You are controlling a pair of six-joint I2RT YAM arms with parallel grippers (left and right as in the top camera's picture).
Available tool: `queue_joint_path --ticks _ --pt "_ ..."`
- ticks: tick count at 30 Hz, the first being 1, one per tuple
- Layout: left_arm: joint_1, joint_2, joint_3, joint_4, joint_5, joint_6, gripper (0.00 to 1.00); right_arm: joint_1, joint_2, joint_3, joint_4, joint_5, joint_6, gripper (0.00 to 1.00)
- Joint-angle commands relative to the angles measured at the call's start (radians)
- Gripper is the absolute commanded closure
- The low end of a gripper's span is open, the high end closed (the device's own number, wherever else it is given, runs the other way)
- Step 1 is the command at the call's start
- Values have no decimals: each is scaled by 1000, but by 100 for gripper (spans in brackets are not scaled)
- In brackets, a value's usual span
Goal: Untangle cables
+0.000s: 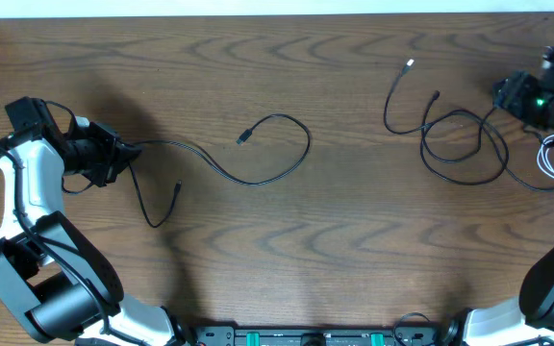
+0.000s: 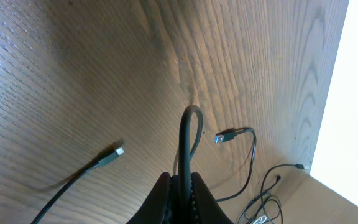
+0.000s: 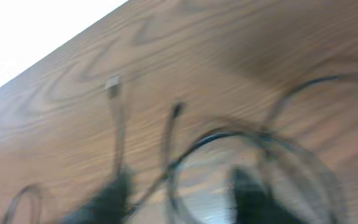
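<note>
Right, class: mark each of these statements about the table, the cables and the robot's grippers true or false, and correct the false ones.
1. The left gripper is shut on a black cable. True.
2. Every cable lies in one heap at the middle of the table. False: the black cable runs from the left gripper to a loop near the middle, and a separate tangle lies at the right.
3. A white cord lies at the right edge of the overhead view. True.
4. The table is plain white. False: it is brown with a wood grain.
</note>
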Motion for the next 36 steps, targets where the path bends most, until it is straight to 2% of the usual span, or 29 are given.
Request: queue_joint_path --ticks 1,5,6,7,9,14,20,21,22,26,32,36 --pt "0 -17 -13 -4 -13 -9 92 75 -20 3 -33 -127 -65 99" --pt "1 -17 -13 -7 -13 -9 92 202 -19 -30 10 36 -69 99" --pt "0 -17 -13 -7 -13 -9 92 225 -19 -32 13 73 -53 94" --pt "0 -17 -13 -7 -13 -9 92 265 -17 -34 15 128 -9 79" --pt "0 -17 -13 -7 -13 -9 92 304 -14 -35 21 147 29 78" --pt "1 -17 -13 -7 -13 -9 92 391 18 -35 51 172 110 82" --pt "1 -17 -13 -7 -13 -9 92 450 132 -35 84 236 123 84" --pt "1 -17 -13 -8 -13 -9 92 450 151 -35 81 236 122 87" --pt "1 -17 -13 -7 -13 -9 92 447 168 -35 74 237 122 99" --pt "1 -17 -13 -7 -13 -9 92 416 221 -35 -11 264 122 99" --pt "0 -17 -13 -7 -13 -9 92 314 224 -35 -156 511 122 99" --pt "-4 -17 -13 -6 -25 -9 92 235 225 -36 -199 543 122 99"
